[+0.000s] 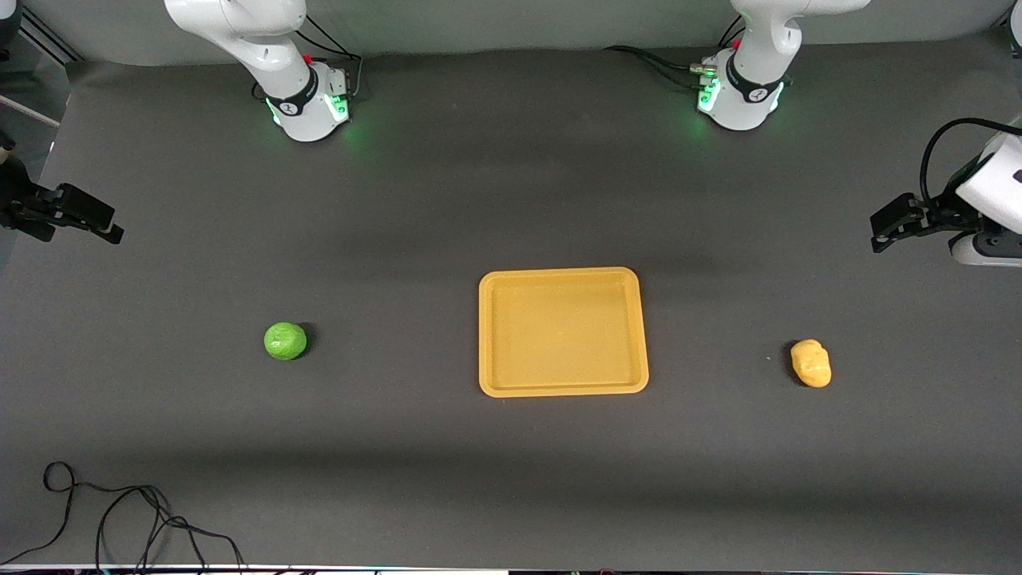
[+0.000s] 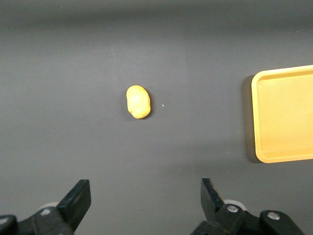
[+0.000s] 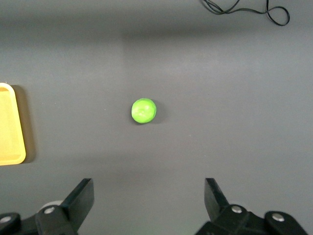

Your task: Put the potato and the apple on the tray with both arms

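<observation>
On table: bare tray (image 1: pixel 563 331).

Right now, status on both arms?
Left gripper open, high over potato. Right gripper open over apple. Tray empty between them. Nothing blocking.

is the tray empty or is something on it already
Empty: the tray shows only bare floor; the apple and potato lie on the table.

front cam high, faces both bases, wrist cams look straight down from height, all share tray (image 1: pixel 563 390) edge
</observation>
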Robot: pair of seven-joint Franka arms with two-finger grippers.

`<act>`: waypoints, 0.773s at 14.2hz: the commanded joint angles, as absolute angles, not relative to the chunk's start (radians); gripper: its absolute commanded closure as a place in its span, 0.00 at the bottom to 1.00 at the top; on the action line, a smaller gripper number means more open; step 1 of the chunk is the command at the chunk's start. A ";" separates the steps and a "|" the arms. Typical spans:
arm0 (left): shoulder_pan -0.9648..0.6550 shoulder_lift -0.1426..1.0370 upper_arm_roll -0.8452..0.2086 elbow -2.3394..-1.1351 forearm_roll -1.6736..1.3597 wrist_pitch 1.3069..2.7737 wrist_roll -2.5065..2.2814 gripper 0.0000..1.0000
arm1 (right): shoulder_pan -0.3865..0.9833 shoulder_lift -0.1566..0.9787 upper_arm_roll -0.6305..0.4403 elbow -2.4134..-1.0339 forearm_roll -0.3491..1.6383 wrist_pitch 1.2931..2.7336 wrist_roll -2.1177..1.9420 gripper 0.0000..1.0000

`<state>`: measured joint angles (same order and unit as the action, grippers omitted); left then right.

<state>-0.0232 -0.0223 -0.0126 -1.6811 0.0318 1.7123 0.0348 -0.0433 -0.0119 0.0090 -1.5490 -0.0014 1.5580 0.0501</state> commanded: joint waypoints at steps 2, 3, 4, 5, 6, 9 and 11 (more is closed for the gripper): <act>-0.029 -0.020 -0.009 -1.671 0.046 1.715 0.046 0.00 | -0.040 -0.018 0.006 -1.563 0.018 1.545 0.071 0.00; -0.032 -0.021 -0.009 -1.669 0.046 1.715 0.046 0.00 | -0.040 -0.017 0.006 -1.560 0.018 1.545 0.071 0.00; -0.037 -0.023 -0.009 -1.670 0.046 1.713 0.046 0.00 | -0.041 -0.017 0.006 -1.556 0.018 1.545 0.071 0.00; -0.037 -0.023 -0.009 -1.669 0.046 1.715 0.046 0.00 | -0.040 -0.018 0.006 -1.554 0.018 1.545 0.072 0.00; -0.037 -0.021 -0.009 -1.669 0.046 1.715 0.046 0.00 | -0.041 -0.017 0.006 -1.554 0.018 1.545 0.069 0.00; -0.035 -0.020 -0.009 -1.671 0.046 1.713 0.046 0.00 | -0.038 -0.003 0.006 -1.551 0.017 1.545 0.058 0.00; -0.031 -0.017 -0.008 -1.674 0.046 1.703 0.046 0.00 | -0.034 0.002 0.008 -1.549 0.018 1.545 0.070 0.00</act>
<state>-0.0248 -0.0219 -0.0146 -1.6798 0.0319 1.7119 0.0352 -0.0411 -0.0067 0.0092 -1.5571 -0.0008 1.5503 0.0503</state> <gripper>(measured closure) 0.000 0.000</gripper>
